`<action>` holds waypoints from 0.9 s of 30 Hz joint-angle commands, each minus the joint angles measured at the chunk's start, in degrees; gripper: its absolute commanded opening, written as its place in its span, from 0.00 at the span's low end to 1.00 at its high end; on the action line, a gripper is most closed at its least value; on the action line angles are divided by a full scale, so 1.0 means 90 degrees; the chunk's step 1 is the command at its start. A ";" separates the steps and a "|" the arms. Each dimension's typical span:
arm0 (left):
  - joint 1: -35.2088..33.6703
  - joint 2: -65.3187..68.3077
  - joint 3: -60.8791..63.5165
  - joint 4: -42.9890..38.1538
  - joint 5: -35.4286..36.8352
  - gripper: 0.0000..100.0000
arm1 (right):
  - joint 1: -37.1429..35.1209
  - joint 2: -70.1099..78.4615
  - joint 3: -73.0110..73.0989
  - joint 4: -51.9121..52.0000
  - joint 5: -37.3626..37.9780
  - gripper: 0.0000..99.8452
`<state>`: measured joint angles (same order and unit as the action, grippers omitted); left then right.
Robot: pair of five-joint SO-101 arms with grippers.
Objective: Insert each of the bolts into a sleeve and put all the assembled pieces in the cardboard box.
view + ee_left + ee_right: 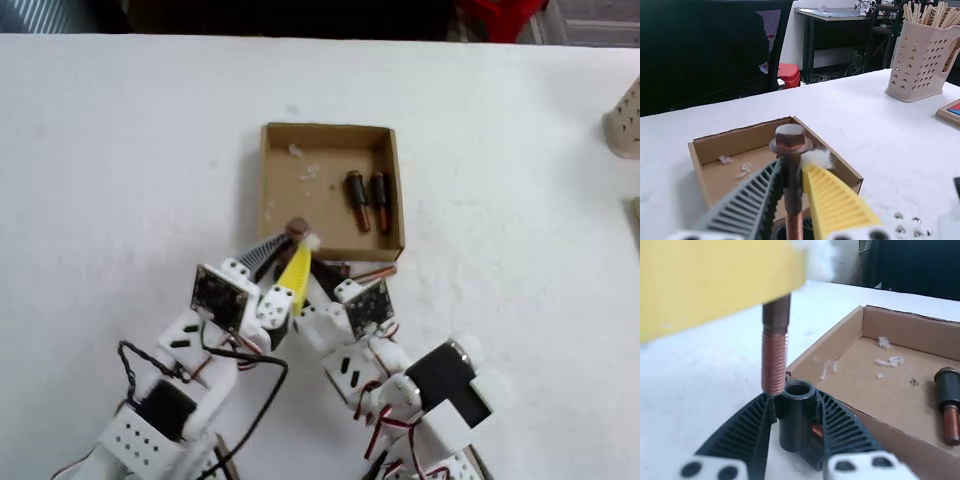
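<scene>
While left gripper [791, 169] clamps bolt [790, 144] upright, threads down, right gripper [795, 402] pinches sleeve [796, 425] upright just outside cardboard box [267, 180]. Bolt tip beside sleeve mouth, apparently off bore; axes parallel.

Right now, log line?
left hand shut on bolt; right hand shut on sleeve; bolt tip beside sleeve mouth; two pieces in cardboard box

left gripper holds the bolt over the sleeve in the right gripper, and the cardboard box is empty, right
Not quite. The cardboard box is not empty: the high view shows two pieces lying side by side in it. The rest holds: the left gripper holds the bolt upright, its tip at the rim of the sleeve in the right gripper.
</scene>
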<state>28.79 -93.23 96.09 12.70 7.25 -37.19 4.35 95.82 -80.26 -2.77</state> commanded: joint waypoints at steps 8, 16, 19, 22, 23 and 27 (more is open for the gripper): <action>-0.0269 0.0024 0.0137 -0.0713 0.0000 0.02 | -0.0044 -0.0230 0.0088 -0.0151 -0.0049 0.02; -0.0278 0.0044 0.0137 -0.0889 0.0000 0.02 | -0.0044 -0.0230 0.0088 -0.0151 -0.0020 0.02; -0.0425 0.0386 0.0107 -0.1280 0.0000 0.02 | -0.0044 -0.0230 0.0088 -0.0151 -0.0020 0.02; -0.0444 0.1245 -0.0107 -0.1700 0.0000 0.02 | -0.0044 -0.0230 0.0088 -0.0151 -0.0020 0.02; -0.0444 0.1587 -0.0234 -0.1827 0.0000 0.02 | -0.0044 -0.0230 0.0088 -0.0151 -0.0020 0.02; -0.0415 0.2828 -0.0694 -0.2422 0.0010 0.02 | -0.0044 -0.0230 0.0088 -0.0151 -0.0020 0.02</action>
<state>25.36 -77.32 96.00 -2.86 7.25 -37.19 4.35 96.18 -80.26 -2.77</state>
